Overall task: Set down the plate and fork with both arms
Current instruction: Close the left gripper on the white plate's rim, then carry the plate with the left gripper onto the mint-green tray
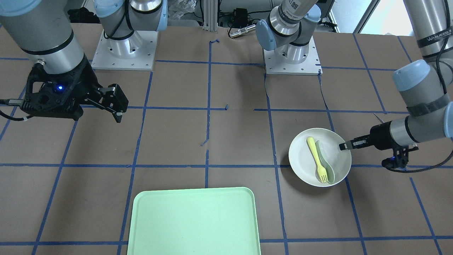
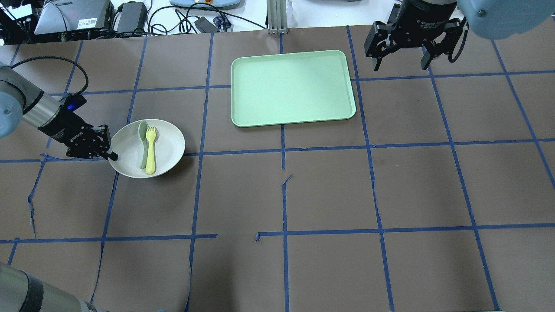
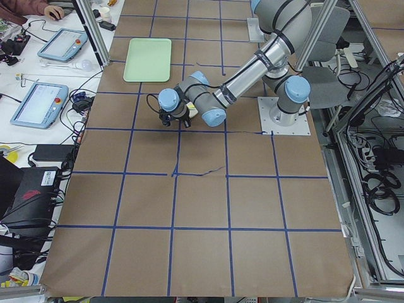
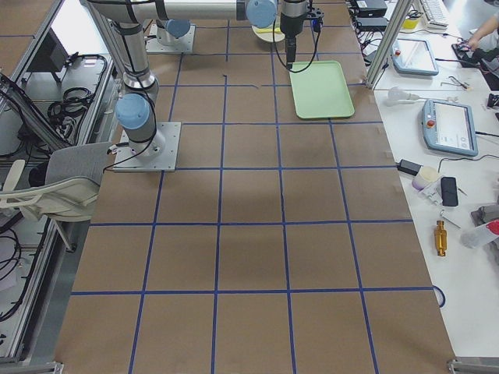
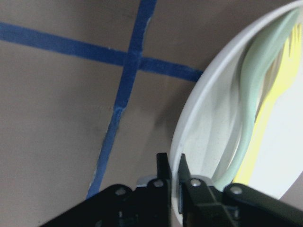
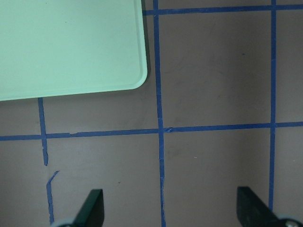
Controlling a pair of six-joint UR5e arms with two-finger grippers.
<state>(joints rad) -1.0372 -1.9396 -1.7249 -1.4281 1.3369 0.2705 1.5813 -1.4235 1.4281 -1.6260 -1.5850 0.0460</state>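
The off-white plate (image 2: 169, 143) is held just above the brown table at the left of the overhead view. The pale yellow fork (image 2: 151, 149) lies in it beside a grey-green spoon (image 2: 142, 143). My left gripper (image 2: 112, 155) comes in low from the side and is shut on the plate's near rim. The left wrist view shows its fingers (image 5: 163, 172) pinching the rim of the plate (image 5: 203, 137), with the fork (image 5: 270, 118) inside. My right gripper (image 2: 399, 65) is open and empty, hanging above the table to the right of the tray. The front view shows the plate (image 1: 304, 159), the fork (image 1: 316, 159) and the left gripper (image 1: 342, 146).
A large mint-green tray (image 2: 290, 86) lies at the far middle of the table, and its corner shows in the right wrist view (image 6: 71, 47). Blue tape lines grid the brown table cover. The right gripper (image 1: 116, 106) hovers well off the table.
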